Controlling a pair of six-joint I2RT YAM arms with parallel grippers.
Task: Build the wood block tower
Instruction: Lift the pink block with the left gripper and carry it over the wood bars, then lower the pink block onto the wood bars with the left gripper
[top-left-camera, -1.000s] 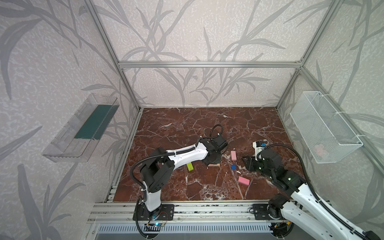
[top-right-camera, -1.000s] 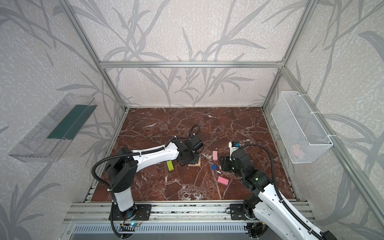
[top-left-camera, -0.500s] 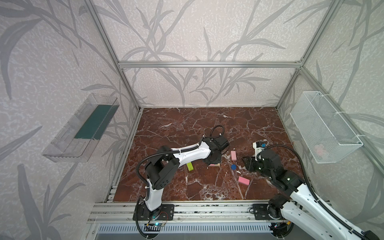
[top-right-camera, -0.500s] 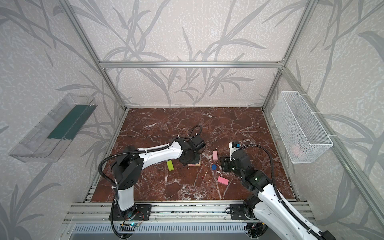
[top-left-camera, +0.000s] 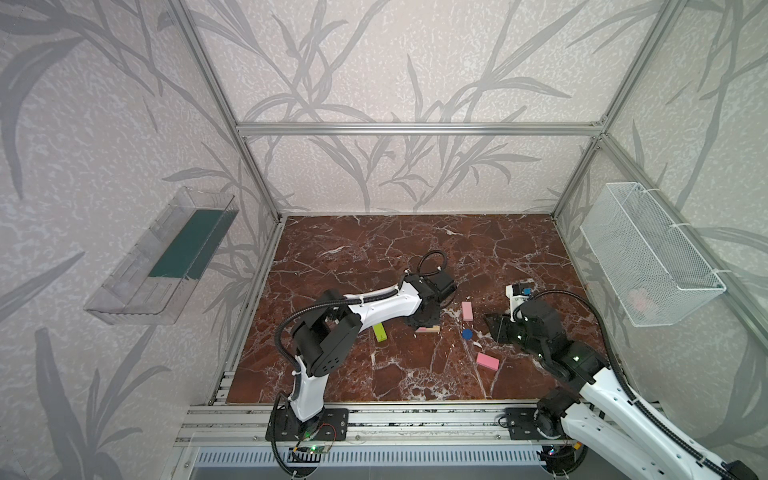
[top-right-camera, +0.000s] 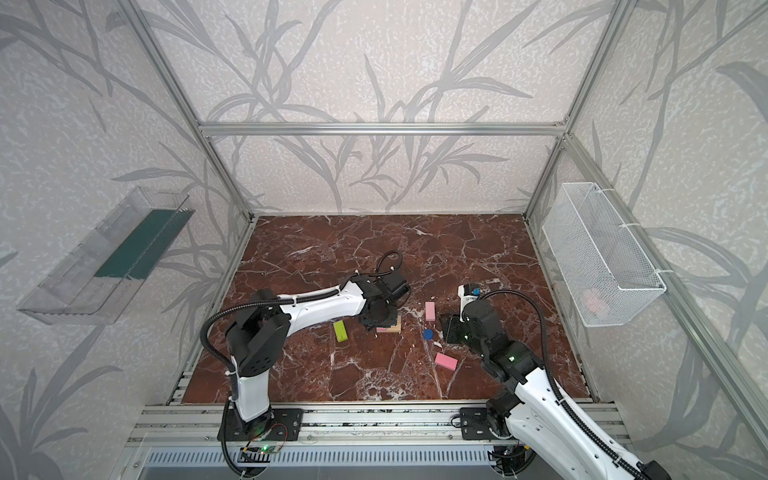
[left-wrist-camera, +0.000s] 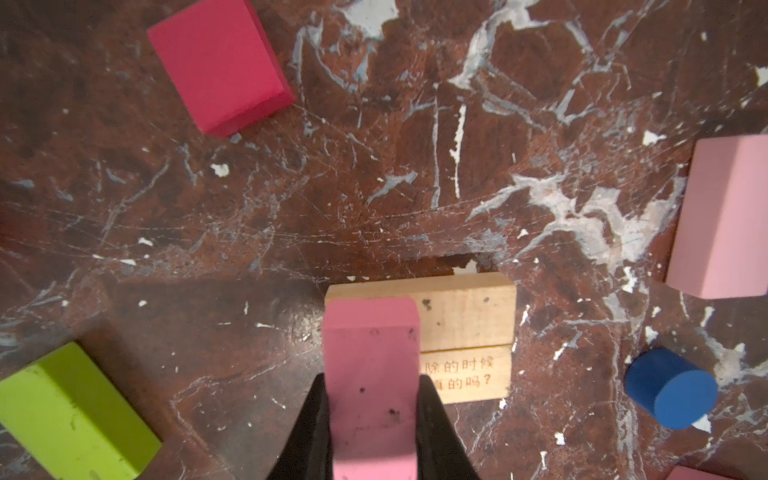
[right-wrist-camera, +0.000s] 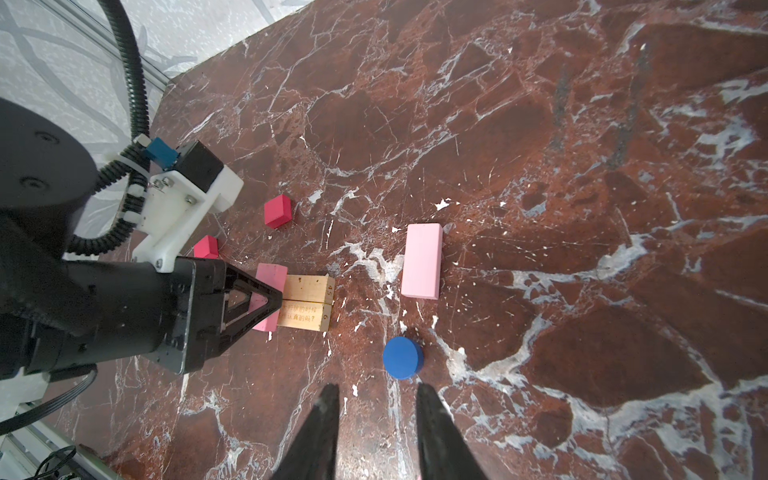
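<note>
1. The left claw (left-wrist-camera: 372, 384) is clenched on a pink bar (left-wrist-camera: 370, 332), held over two tan bars (left-wrist-camera: 465, 316); whether it touches them I cannot tell.
2. In both top views, at centre frame, this claw hides most of the tan bars.
3. The right claw (right-wrist-camera: 376, 390) is released and empty, near the blue disc (right-wrist-camera: 402, 357).
4. The left wrist view cuts off the lime bar (left-wrist-camera: 70, 411) and a second pink bar (left-wrist-camera: 723, 216).

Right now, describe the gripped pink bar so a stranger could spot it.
On the marble table, find two tan bars side by side near the middle. The pink bar crosses one end of them, clamped in the left tool; the other pink bars lie loose.
</note>
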